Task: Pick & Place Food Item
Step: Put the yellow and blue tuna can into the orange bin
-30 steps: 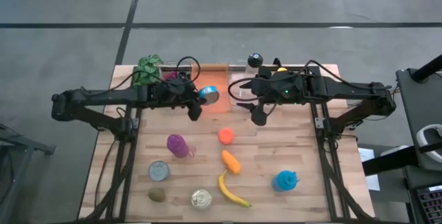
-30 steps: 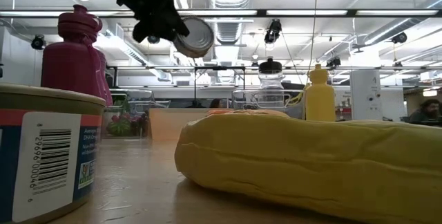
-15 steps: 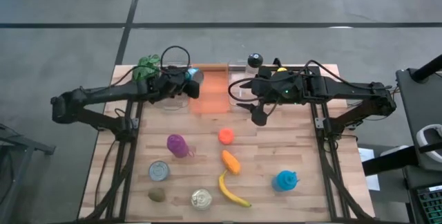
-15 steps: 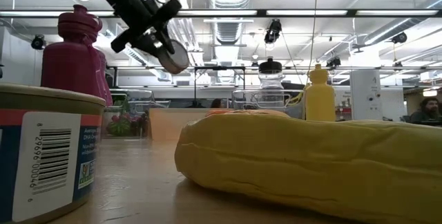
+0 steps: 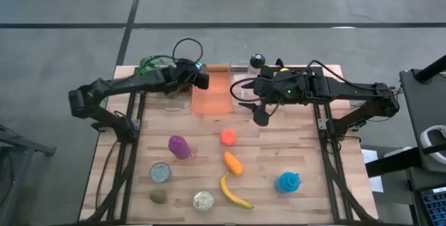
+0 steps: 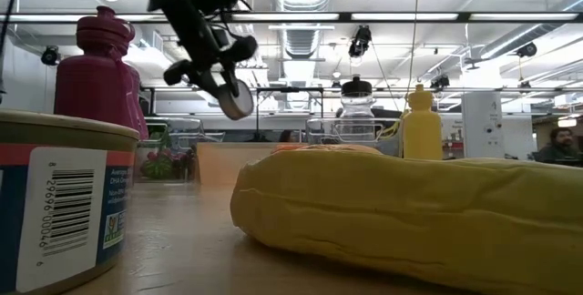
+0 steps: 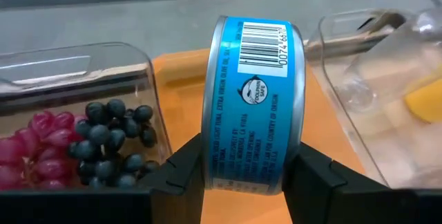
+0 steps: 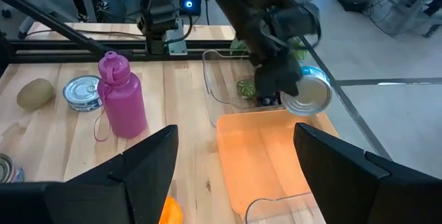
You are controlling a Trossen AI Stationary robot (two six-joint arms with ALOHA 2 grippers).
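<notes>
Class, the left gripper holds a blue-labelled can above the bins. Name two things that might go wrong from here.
1. The left gripper grips the blue-labelled round can only at its lower edge, so it may slip out.
2. It hangs near the clear bin of dark grapes, not squarely over the orange tray, so it may land wrongly.

Two dark jointed arms, looped black cables, blocky black fingers, small lit indicator lights

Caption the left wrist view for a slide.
Left gripper holds a blue-labelled can on edge above the orange tray.
</notes>
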